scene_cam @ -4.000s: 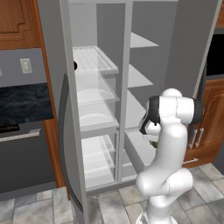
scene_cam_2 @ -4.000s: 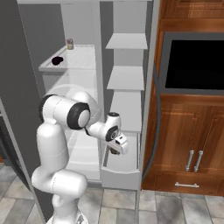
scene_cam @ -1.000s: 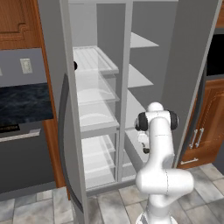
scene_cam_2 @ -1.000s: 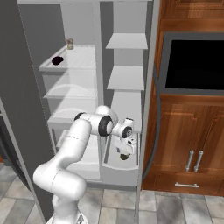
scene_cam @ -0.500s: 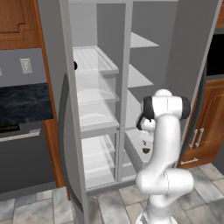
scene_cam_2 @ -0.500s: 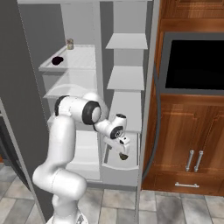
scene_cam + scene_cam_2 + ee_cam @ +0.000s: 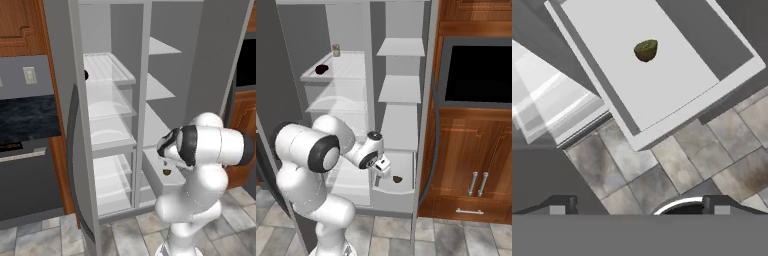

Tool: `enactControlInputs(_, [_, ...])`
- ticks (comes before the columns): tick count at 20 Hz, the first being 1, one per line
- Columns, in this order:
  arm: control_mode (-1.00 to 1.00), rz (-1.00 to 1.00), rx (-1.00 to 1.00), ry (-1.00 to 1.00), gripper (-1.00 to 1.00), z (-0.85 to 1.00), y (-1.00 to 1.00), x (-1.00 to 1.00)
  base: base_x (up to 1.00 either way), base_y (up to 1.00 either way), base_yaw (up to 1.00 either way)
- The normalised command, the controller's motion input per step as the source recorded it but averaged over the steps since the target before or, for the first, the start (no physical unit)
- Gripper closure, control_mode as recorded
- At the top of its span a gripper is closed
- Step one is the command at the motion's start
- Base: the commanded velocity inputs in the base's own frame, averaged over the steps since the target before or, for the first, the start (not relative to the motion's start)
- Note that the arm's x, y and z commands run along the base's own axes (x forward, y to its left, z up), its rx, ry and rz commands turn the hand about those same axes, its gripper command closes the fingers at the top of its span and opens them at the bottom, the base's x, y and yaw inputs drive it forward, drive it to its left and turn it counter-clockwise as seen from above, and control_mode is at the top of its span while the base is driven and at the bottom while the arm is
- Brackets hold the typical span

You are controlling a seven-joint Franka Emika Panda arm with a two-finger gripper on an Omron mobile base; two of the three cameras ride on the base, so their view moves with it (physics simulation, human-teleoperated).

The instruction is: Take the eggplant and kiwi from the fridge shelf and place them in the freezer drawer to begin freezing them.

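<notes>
The kiwi (image 7: 646,50) lies alone on the pale floor of the pulled-out freezer drawer (image 7: 682,80), also seen as the kiwi (image 7: 397,178) in the drawer (image 7: 392,196). My gripper (image 7: 384,168) hovers above the drawer's left front part, open, fingertips (image 7: 559,206) wide apart with nothing between them. The dark eggplant (image 7: 321,69) rests at the left of the translucent fridge shelf (image 7: 348,70), high up and well away from the gripper. In the left base view the kiwi (image 7: 167,172) shows just below my wrist.
A small tan jar (image 7: 335,50) stands at the back of the top shelf. The open fridge door (image 7: 75,150) hangs to the left. Wooden cabinets and a dark oven (image 7: 478,70) stand right of the fridge. Grey tiled floor (image 7: 677,165) lies below the drawer.
The gripper has risen and drawn back from low inside the drawer. The kiwi stays lying on the drawer floor, free of the fingers.
</notes>
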Motion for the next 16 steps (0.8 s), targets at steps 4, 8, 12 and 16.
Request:
enactControlInputs(4, [-1.0,0.0,-0.03,-0.2,-1.0,1.0,0.39,-0.55,0.0,0.0,0.0])
enactControlInputs(8, [-1.0,0.0,-0.06,-0.13,-1.0,1.0,0.41,-0.44,0.0,0.0,0.0])
enactControlInputs(12, [-1.0,0.0,-0.06,-0.08,-1.0,1.0,0.37,-0.42,0.0,0.0,0.0])
enactControlInputs(16, [-1.0,0.0,-0.09,-0.05,-1.0,1.0,0.39,-0.28,0.0,0.0,0.0])
